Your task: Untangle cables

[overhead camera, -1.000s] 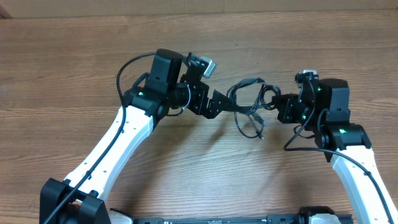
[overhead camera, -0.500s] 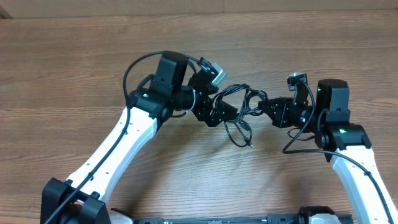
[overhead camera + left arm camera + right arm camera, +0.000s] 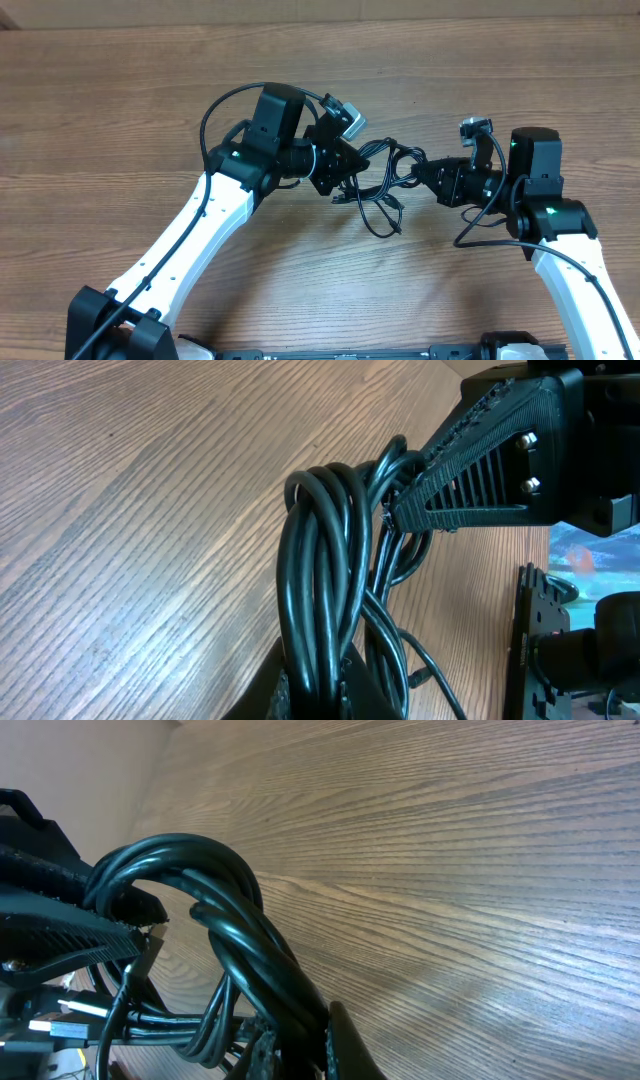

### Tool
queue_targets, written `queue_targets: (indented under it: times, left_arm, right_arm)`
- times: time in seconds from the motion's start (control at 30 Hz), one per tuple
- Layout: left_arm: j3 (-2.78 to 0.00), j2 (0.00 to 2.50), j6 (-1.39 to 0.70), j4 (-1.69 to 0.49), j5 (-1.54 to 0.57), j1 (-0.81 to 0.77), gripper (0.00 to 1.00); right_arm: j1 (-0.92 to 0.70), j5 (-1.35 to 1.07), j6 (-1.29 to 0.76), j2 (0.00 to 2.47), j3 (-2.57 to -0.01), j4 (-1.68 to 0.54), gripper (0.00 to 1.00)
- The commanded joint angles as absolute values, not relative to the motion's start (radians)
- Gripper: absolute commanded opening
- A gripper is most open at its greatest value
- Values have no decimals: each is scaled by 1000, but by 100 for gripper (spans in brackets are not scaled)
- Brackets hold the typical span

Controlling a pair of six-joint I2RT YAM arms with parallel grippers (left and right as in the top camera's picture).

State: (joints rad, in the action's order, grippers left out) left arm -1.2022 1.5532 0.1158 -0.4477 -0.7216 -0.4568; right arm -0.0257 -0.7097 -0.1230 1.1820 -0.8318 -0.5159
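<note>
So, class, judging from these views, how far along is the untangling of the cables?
Nothing looks separated yet. In hand: the left gripper and right gripper each clamp the cables, held between them. Left to do: the strands are twisted together in one bundle, and all need pulling apart.

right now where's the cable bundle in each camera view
overhead: cable bundle just right of picture centre
left wrist: bundle at centre, rising from the bottom edge
right wrist: bundle at lower left, arching upward
shared landmark: the wood-grain table under it
</note>
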Motion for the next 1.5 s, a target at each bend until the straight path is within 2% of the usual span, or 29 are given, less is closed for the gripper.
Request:
queue_targets:
  times: [0.0,0.07,0.1,0.17,0.2,0.27,0.5,0.73,1.1,1.3,1.47]
  left_arm:
    - [-1205,1550,134,-445,-722,-459,4]
    - [-1205,1550,118,-446,-725,-459,4]
    - [-1205,1550,107,-446,-735,-459,4]
    - [-1205,1550,99,-446,-772,-459,4]
    - [-1205,1550,90,-447,-806,-458,4]
    - [-1205,1550,64,-448,-813,-459,4]
    - [-1205,1550,18,-475,-873,-448,4]
    - [-1205,1550,-11,-544,-938,-373,4]
    - [-1205,1550,-14,-565,-1026,-277,4]
    - [-1205,1550,83,-571,-1191,-276,4]
    - [-1205,1550,82,-572,-1198,-268,4]
  right_arm:
    - [-21,-746,-131,1171,-859,-504,4]
    - [-21,-746,-131,1171,-859,-505,4]
    - [-21,-746,-131,1171,-859,-506,10]
    - [-21,-746,-131,1171,-859,-512,32]
    - [-21,-746,-131,1171,-859,-520,49]
    - [-21,-742,-131,1171,-859,-527,60]
    - [-21,-723,-130,1171,-859,-530,68]
    - [-21,-697,-130,1171,-859,-534,70]
    - [-21,-698,-86,1171,-859,-533,79]
    - [-21,-696,-14,1171,-859,-520,87]
    - [-21,-678,-9,1171,-859,-493,90]
